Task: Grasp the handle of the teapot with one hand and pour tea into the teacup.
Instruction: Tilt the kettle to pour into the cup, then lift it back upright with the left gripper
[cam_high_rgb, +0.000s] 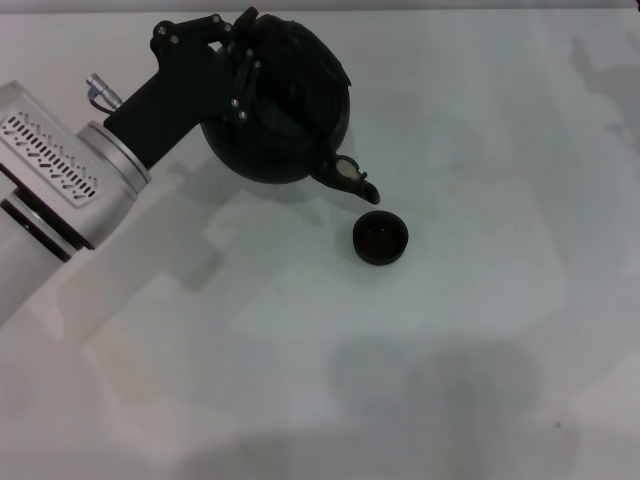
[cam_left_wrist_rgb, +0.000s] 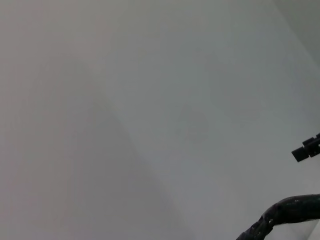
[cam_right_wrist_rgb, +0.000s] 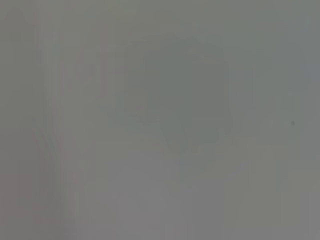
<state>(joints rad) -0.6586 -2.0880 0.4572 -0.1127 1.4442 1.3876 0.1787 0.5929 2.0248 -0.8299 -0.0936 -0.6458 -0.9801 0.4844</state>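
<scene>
Our left gripper (cam_high_rgb: 240, 75) is closed on the wrapped dark bail handle (cam_high_rgb: 245, 45) of the round matte-black teapot (cam_high_rgb: 285, 110), whose spout tilts toward the tiny squat black teacup (cam_high_rgb: 380, 237) just beyond it on the white table (cam_high_rgb: 500, 300)

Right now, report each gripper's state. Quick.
Left gripper: shut on the handle, teapot tipped with its spout over the teacup.
Right gripper: not in view.
</scene>
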